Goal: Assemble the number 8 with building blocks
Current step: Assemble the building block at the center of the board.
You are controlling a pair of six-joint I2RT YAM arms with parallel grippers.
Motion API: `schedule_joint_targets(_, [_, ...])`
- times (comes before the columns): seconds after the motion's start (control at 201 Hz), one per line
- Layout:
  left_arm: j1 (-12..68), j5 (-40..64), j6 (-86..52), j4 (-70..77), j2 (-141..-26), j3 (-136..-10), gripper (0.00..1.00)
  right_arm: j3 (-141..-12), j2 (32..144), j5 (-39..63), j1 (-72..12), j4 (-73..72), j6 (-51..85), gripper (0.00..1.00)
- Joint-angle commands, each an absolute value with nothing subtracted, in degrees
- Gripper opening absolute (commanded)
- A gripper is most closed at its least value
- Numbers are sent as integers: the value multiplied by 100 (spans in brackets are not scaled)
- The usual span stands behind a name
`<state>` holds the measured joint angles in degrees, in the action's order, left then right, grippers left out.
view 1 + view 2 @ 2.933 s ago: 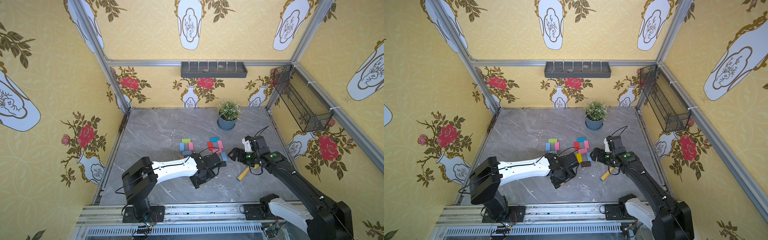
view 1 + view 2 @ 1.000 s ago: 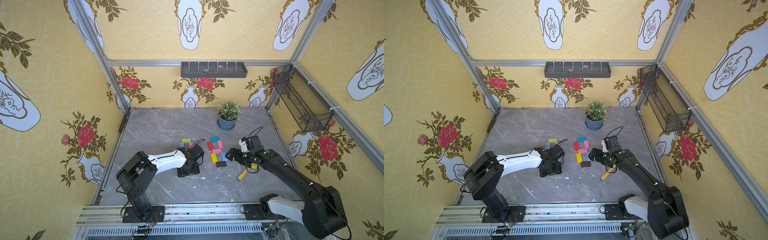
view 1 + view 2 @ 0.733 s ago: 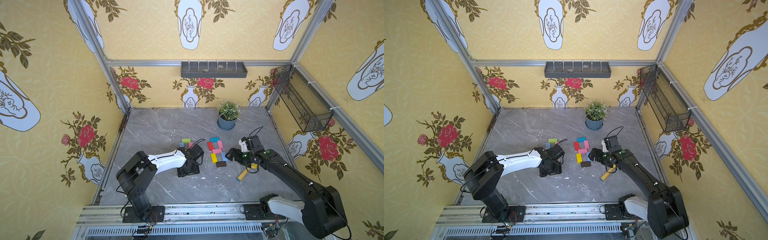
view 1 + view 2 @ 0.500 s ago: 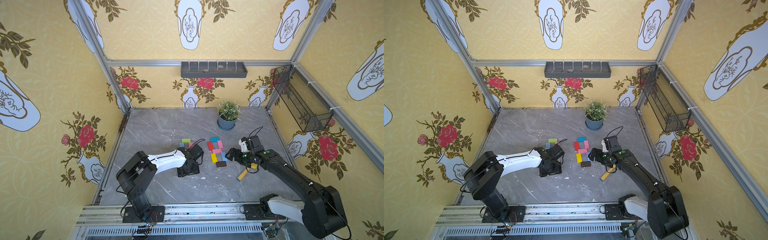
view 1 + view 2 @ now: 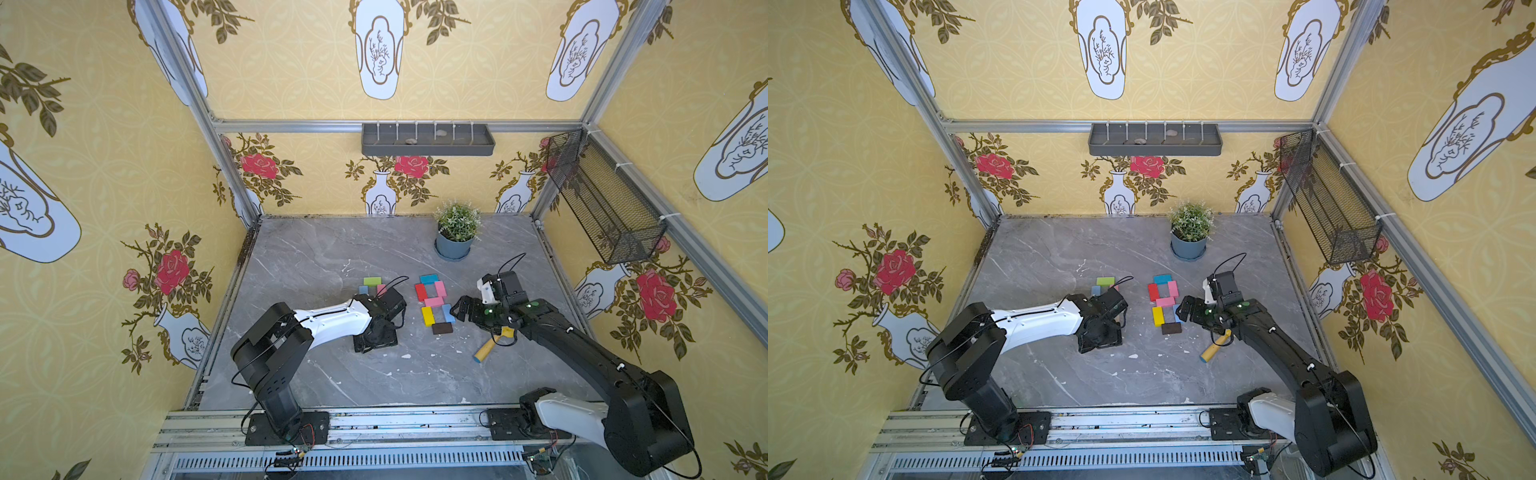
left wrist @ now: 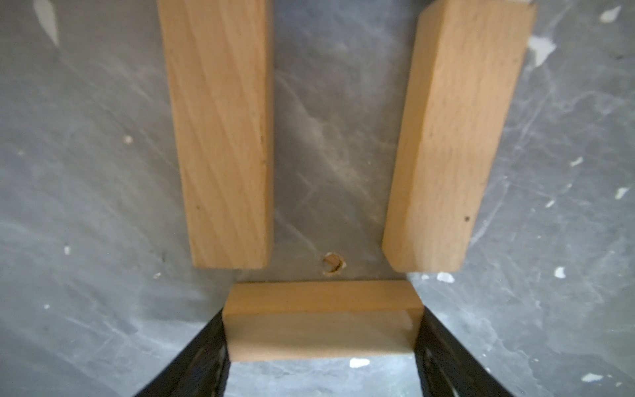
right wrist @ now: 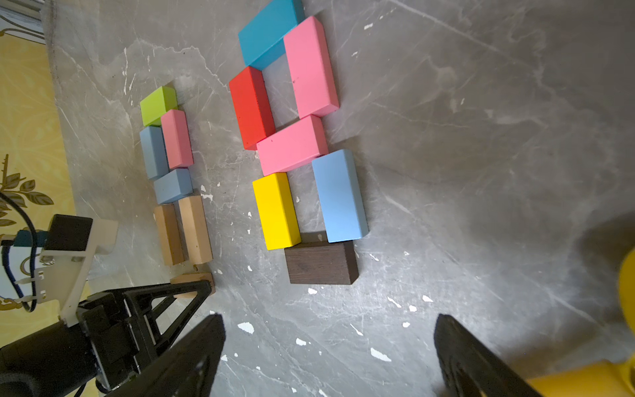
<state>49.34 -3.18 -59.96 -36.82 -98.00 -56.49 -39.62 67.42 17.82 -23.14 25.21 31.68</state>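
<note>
Clamping tan block (image 6: 321, 319), left jaws; right jaws wide, empty; coloured 8 (image 7: 292, 144) complete.

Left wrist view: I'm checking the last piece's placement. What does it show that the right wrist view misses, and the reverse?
Left wrist only: the left claw clamping both ends of the third tan block, and a chipped hole in the table. Right wrist only: the finished coloured 8, the green block, the yellow tool, the open right claw. Both: the two side-by-side tan blocks and the held one.
</note>
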Motion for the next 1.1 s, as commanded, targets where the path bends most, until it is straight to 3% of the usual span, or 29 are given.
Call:
schedule_joint_targets(0.0, [4913,-528,-5910,-3732,-9887,-5607,67,-3951,6746,1830,-2312,2395,3190,97])
schedule_joint_targets(1.095, [4860,-667,-5863,-3801,-9926,-5695,68,-3894,6748,1865,-2313,2354,3208,98])
